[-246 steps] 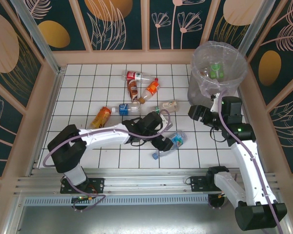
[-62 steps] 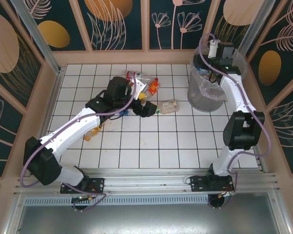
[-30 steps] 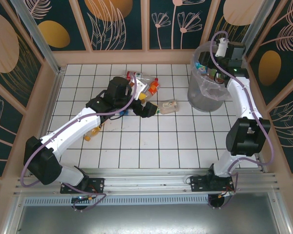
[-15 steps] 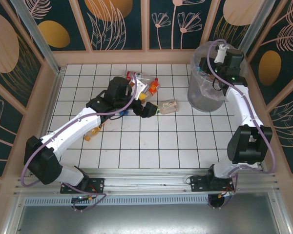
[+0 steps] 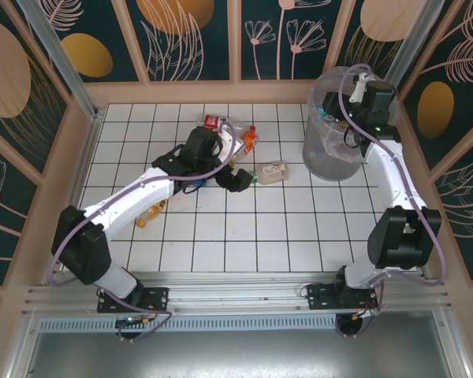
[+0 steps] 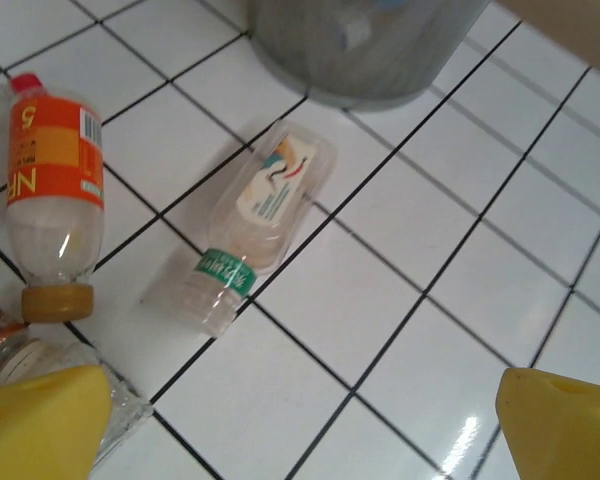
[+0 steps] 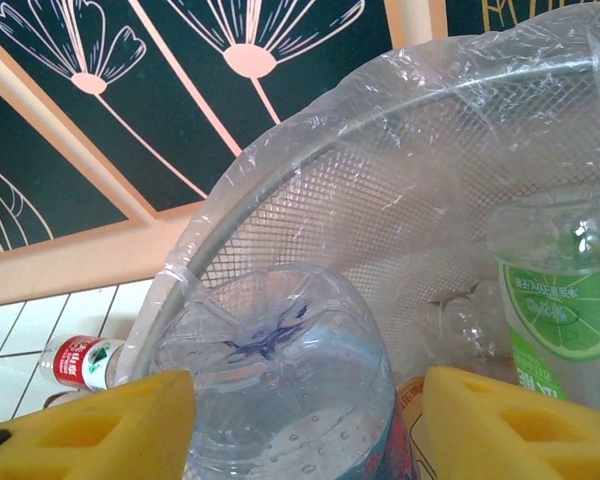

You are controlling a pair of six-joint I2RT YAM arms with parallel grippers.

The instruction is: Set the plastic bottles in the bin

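Several plastic bottles lie on the tiled floor: a red-labelled one (image 5: pixel 214 121), an orange-labelled one (image 5: pixel 248 139) (image 6: pixel 55 210), a flattened clear one with a green band (image 5: pixel 272 171) (image 6: pixel 250 225), and an orange one (image 5: pixel 151 211) at the left. My left gripper (image 5: pixel 235 172) (image 6: pixel 305 440) hangs open just short of the flattened bottle, nothing between its fingers. My right gripper (image 5: pixel 343 106) (image 7: pixel 305 420) is over the bin (image 5: pixel 325 161) (image 7: pixel 280 170). A clear blue-labelled bottle (image 7: pixel 280 390) sits bottom-up between its pads, with a gap at the right pad. A green-labelled bottle (image 7: pixel 560 320) lies in the bin.
The bin stands in the far right corner against the wooden wall. The bottles cluster at the middle back, partly under my left arm (image 5: pixel 134 201). A small blue-capped bottle (image 5: pixel 199 183) peeks from beneath that arm. White tiles in front and to the right lie bare.
My right gripper's jaws have spread, loosening from the clear bottle above the bin. My left arm has moved up and forward, its gripper staying open by the flattened bottle.
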